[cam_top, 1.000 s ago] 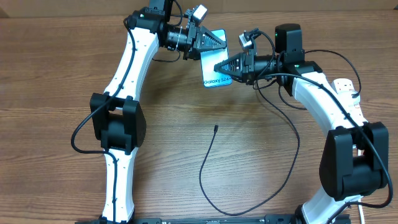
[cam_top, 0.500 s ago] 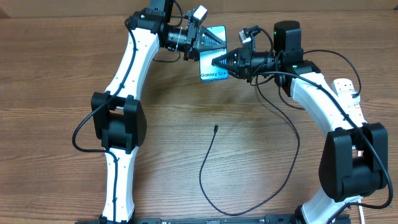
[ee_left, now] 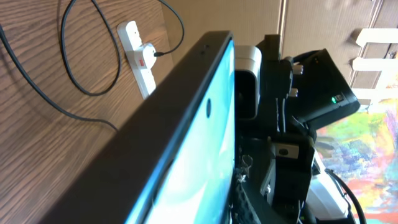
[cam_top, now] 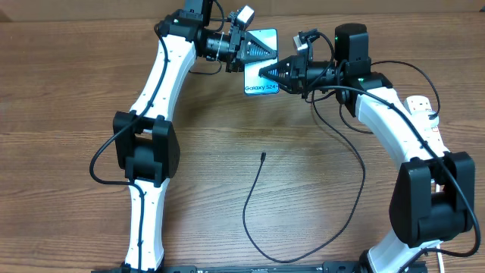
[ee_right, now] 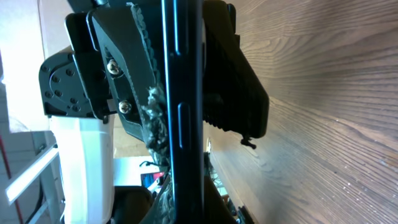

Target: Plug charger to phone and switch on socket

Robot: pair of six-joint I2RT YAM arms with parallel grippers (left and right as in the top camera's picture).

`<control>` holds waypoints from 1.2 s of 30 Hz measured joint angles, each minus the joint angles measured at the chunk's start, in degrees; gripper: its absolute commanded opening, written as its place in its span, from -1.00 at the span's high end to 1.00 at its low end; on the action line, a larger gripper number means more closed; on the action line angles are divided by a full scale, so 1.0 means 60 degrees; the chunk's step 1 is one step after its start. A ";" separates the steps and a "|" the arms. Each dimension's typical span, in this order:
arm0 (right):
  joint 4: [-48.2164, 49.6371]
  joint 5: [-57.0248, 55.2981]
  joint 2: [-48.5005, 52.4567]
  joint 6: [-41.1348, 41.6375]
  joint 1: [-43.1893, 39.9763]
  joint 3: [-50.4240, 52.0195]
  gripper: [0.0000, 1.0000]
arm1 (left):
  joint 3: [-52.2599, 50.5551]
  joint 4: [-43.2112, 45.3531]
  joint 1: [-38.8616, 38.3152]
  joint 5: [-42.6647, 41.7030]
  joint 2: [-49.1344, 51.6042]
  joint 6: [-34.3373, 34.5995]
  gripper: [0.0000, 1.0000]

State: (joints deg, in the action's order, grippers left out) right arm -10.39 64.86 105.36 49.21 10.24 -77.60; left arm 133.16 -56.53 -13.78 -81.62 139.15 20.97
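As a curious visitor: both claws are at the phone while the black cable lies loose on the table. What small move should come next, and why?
Probably the right gripper should back off the phone and head for the charger tip: the left gripper is closing on the phone, and the tip lies unheld.

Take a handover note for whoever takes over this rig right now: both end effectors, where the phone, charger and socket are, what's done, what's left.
Left end effector: closing on the phone, upper part.
Right end effector: shut on the phone's right edge.
Phone: held between both arms at the far middle, screen showing upward.
Charger: lying loose on the table, its connector tip free and apart from the phone.
Socket: at the right edge beside the right arm; switch position unreadable.
Done: phone gripped.
Left: connector into the phone, then switch the socket on.
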 measured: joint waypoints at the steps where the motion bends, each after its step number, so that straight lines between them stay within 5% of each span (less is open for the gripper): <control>1: -0.0025 -0.0029 -0.0015 -0.0025 -0.0004 -0.0004 0.93 | -0.0007 0.0117 -0.0018 0.0004 0.0000 0.0113 0.55; 28: 0.0044 -0.0390 -0.0025 -0.0073 0.0004 -0.0015 0.93 | -0.0007 0.0637 0.0047 0.0040 0.0029 0.0954 0.55; 33: 0.0080 -0.0361 -0.0025 -0.0124 0.0007 -0.0015 0.92 | -0.0011 0.0630 0.0095 -0.0113 0.0036 0.1038 0.92; 35: 0.0124 -0.0302 -0.0033 -0.0127 0.0007 -0.0015 0.72 | -0.0011 0.0648 0.0135 -0.0375 0.0040 0.1035 0.92; 36: 0.0091 -0.0346 -0.0033 -0.0084 0.0033 -0.0044 0.27 | -0.0011 0.0648 0.0135 -0.0375 0.0036 0.1013 0.92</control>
State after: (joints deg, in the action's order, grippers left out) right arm -9.85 62.78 105.16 48.71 10.44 -77.87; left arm 133.10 -52.64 -12.97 -83.88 139.37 27.05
